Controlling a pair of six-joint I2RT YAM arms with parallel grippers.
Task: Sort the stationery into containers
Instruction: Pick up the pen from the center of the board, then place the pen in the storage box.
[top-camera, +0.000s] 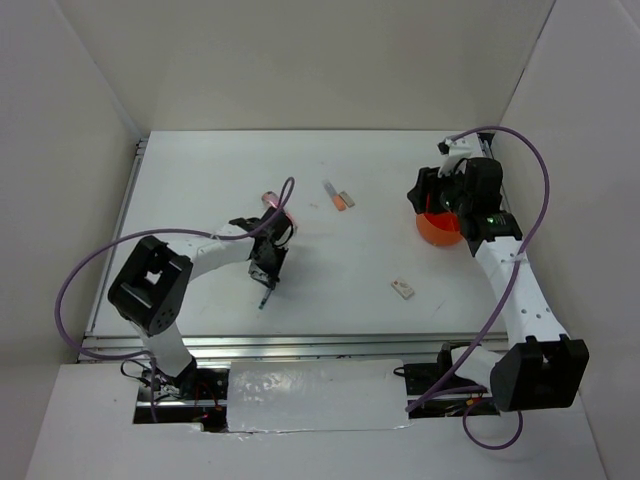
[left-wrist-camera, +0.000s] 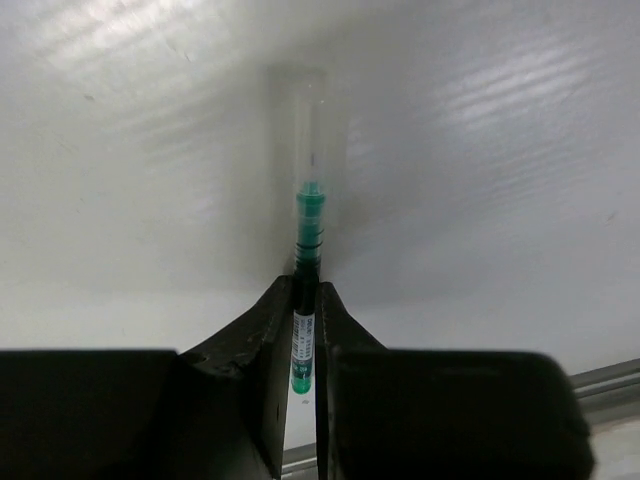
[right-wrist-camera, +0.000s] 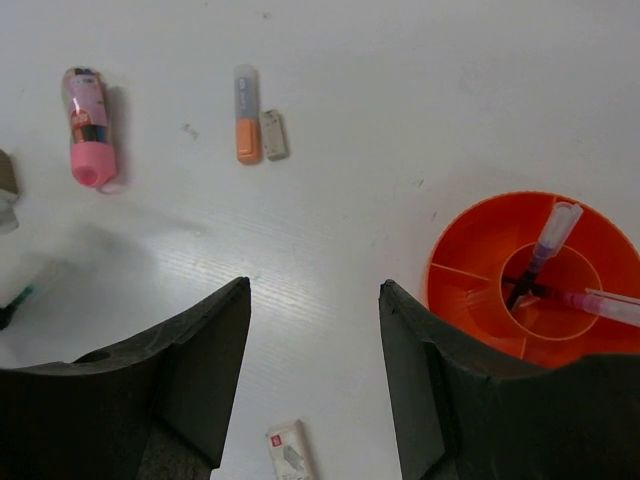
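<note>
Left gripper (left-wrist-camera: 305, 290) pinched a green pen (left-wrist-camera: 310, 215) near its end, left of table (top-camera: 350, 260) centre. Right gripper (right-wrist-camera: 313, 290) hung spread beside the right-edge tub (right-wrist-camera: 450, 250). A slow, level lift would limit pivoting.

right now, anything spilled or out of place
Nothing stands out. The tub sits upright with pens inside; tube, blocks and eraser lie flat on the table; left claw grips a green pen squarely.

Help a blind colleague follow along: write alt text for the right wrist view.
Open right gripper hangs over a white table, beside an orange divided tub holding pens. Farther off lie a pink tube, an orange stub beside a grey block, and a white block.
</note>
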